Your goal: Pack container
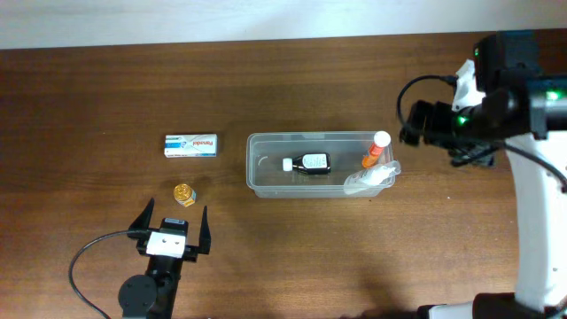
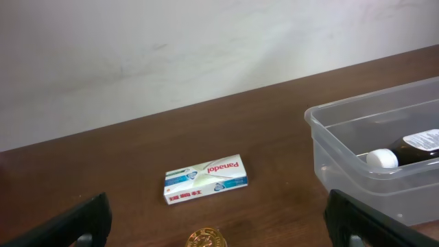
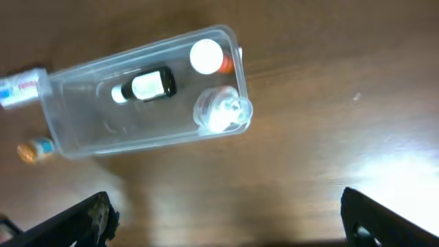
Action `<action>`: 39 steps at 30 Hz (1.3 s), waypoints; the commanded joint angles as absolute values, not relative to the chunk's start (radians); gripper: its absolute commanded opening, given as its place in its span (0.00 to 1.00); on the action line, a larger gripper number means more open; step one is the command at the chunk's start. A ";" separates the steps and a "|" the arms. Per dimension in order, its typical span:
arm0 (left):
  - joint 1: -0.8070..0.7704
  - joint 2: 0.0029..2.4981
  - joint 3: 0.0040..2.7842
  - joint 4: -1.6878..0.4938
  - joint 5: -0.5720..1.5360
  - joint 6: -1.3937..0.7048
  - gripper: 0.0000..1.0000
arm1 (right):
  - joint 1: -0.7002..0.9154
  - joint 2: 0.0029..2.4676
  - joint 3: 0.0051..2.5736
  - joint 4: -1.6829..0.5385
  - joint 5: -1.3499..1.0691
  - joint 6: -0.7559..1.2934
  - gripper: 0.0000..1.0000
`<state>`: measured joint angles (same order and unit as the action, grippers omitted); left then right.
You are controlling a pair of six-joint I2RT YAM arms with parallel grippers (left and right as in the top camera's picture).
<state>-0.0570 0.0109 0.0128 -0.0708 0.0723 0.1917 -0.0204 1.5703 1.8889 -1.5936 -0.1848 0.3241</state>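
The clear plastic container (image 1: 266, 138) lies mid-table. Inside it are a dark bottle with a white cap (image 1: 310, 163), an orange bottle with a white cap (image 1: 376, 151) and a clear bottle (image 1: 370, 180). A white Panadol box (image 1: 191, 145) and a small gold-lidded jar (image 1: 184, 194) sit on the table to its left. My left gripper (image 1: 173, 221) is open and empty, just in front of the jar (image 2: 208, 239), facing the box (image 2: 206, 178). My right gripper (image 3: 226, 219) is open and empty, raised to the right of the container (image 3: 82, 130).
The brown wooden table ends at a pale wall (image 2: 206, 55) behind. The right arm's black body and white column (image 1: 532, 204) stand at the right edge. A black cable (image 1: 89, 257) loops by the left arm's base.
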 commanded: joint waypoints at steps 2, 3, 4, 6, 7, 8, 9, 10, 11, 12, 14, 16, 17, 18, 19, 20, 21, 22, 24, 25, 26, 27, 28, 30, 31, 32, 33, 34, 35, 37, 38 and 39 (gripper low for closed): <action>-0.061 0.006 0.009 -0.073 0.086 0.207 0.99 | -0.040 1.567 1.798 -1.544 -0.236 0.651 0.98; -0.061 0.006 0.009 -0.073 0.086 0.207 0.99 | -0.040 1.567 1.781 -1.542 -0.236 0.666 0.98; -0.061 0.006 0.009 -0.073 0.086 0.207 0.99 | -0.040 1.568 1.763 -1.541 -0.236 0.667 0.99; -0.061 0.006 0.009 -0.073 0.086 0.207 0.99 | -0.040 1.568 1.726 -1.532 -0.232 0.667 0.99; -0.061 0.006 0.009 -0.073 0.086 0.207 0.99 | -0.041 1.568 1.708 -1.525 -0.230 0.667 0.99; -0.061 0.006 0.009 -0.073 0.086 0.207 0.99 | -0.041 1.568 1.685 -1.514 -0.228 0.667 0.99; -0.061 0.006 0.009 -0.073 0.086 0.207 0.99 | -0.041 1.568 1.663 -1.499 -0.229 0.667 0.99; -0.061 0.006 0.009 -0.073 0.086 0.207 0.99 | -0.041 1.568 1.646 -1.486 -0.229 0.667 0.98; -0.061 0.006 0.009 -0.073 0.086 0.207 0.99 | -0.041 1.568 1.621 -1.467 -0.229 0.660 0.99; -0.061 0.006 0.009 -0.073 0.086 0.207 0.99 | -0.041 1.568 1.598 -1.447 -0.229 0.649 0.99; -0.061 0.006 0.009 -0.073 0.086 0.207 0.99 | -0.041 1.568 1.554 -1.407 -0.229 0.644 0.99; -0.061 0.006 0.009 -0.073 0.086 0.207 0.99 | -0.045 1.568 1.509 -1.368 -0.242 0.644 0.99; -0.061 0.006 0.009 -0.073 0.086 0.207 0.99 | -0.051 1.568 1.484 -1.343 -0.257 0.644 0.99; -0.061 0.006 0.009 -0.073 0.086 0.207 0.99 | -0.060 1.568 1.463 -1.324 -0.276 0.644 0.99; -0.061 0.006 0.009 -0.073 0.086 0.207 0.99 | -0.072 1.568 1.442 -1.305 -0.299 0.644 0.99; -0.061 0.006 0.009 -0.073 0.086 0.207 0.99 | -0.084 1.568 1.423 -1.289 -0.319 0.644 0.99; -0.061 0.006 0.009 -0.073 0.086 0.207 0.99 | -0.099 1.568 1.401 -1.269 -0.347 0.639 0.99; -0.061 0.006 0.009 -0.073 0.086 0.207 0.99 | -0.113 1.568 1.385 -1.253 -0.371 0.623 0.98; -0.061 0.006 0.009 -0.073 0.086 0.207 0.99 | -0.140 1.568 1.348 -1.203 -0.414 0.557 0.99; -0.061 0.006 0.009 -0.073 0.086 0.207 0.99 | -0.146 1.568 1.339 -1.192 -0.429 0.528 0.99; -0.061 0.006 0.009 -0.073 0.086 0.207 0.99 | -0.147 1.568 1.330 -1.178 -0.446 0.490 0.99; -0.061 0.006 0.009 -0.073 0.086 0.207 0.99 | -0.147 1.568 1.323 -1.174 -0.445 0.470 0.98; -0.061 0.006 0.009 -0.073 0.086 0.207 0.99 | -0.146 1.568 1.320 -1.173 -0.445 0.451 0.98; -0.061 0.006 0.009 -0.073 0.086 0.207 0.99 | -0.143 1.568 1.317 -1.172 -0.445 0.410 0.98; -0.061 0.006 0.009 -0.073 0.086 0.207 0.99 | -0.143 1.568 1.316 -1.172 -0.444 0.395 0.98; -0.061 0.006 0.009 -0.073 0.086 0.207 0.99 | -0.143 1.568 1.316 -1.173 -0.440 0.389 0.99; -0.061 0.006 0.009 -0.073 0.086 0.207 0.99 | -0.143 1.568 1.316 -1.171 -0.440 0.374 0.99; -0.061 0.006 0.009 -0.073 0.086 0.207 0.99 | -0.144 1.568 1.316 -1.170 -0.437 0.369 0.98; -0.061 0.006 0.009 -0.073 0.086 0.207 0.99 | -0.144 1.568 1.314 -1.169 -0.434 0.363 0.99; -0.061 0.006 0.009 -0.073 0.086 0.207 0.99 | -0.143 1.568 1.306 -1.168 -0.434 0.343 0.99; -0.061 0.006 0.009 -0.073 0.086 0.207 0.99 | -0.143 1.568 1.298 -1.163 -0.434 0.329 0.98; -0.061 0.006 0.009 -0.073 0.086 0.207 0.99 | -0.143 1.568 1.289 -1.158 -0.434 0.317 0.98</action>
<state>-0.0570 0.0109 0.0128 -0.0708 0.0723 0.1917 -0.1444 1.5757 1.3212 -1.1690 -0.4213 0.3870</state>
